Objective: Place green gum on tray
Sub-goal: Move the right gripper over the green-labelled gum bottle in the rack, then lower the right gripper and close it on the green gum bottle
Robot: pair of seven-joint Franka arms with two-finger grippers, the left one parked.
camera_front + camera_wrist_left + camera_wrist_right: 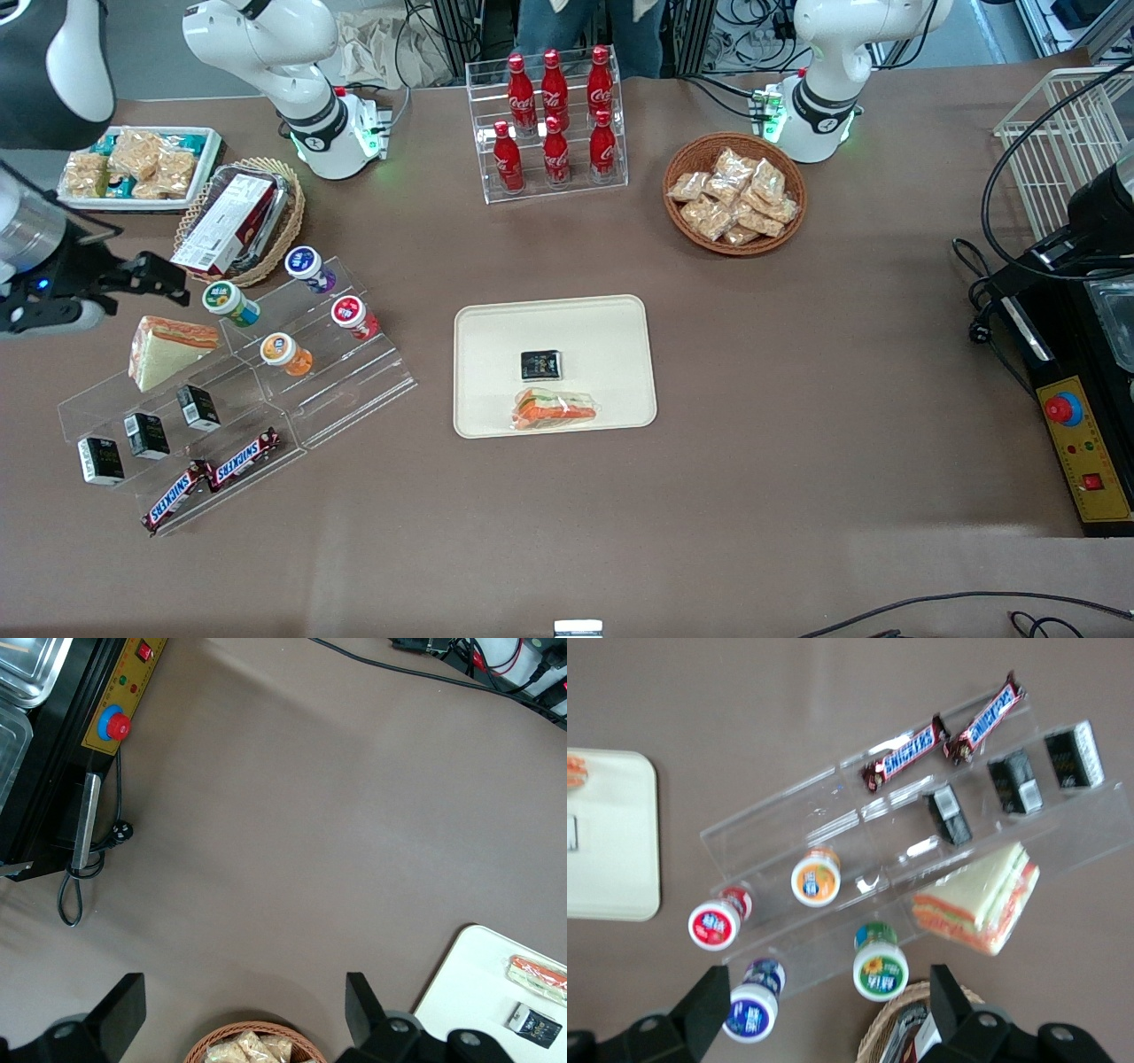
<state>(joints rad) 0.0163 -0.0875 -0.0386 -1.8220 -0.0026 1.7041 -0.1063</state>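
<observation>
Front view shows the tray point(483, 372) near the clear rack point(354, 385) where the green gum point(229, 302) sits, so the gripper point(164, 276), wide open and empty just beside it, must drop down and grab.

My hand point(164, 275) is matte black, its two fingers point(709, 1005) flat, angular wedges of dark plastic. It sits on a black block at my wrist, where a small blue light glows beside a pale grey rounded part. Above that, my arm is a silver-grey cylinder. My base point(332, 133) on the bench is glossy white, ringed by a black band, with a green glow at its foot.
</observation>
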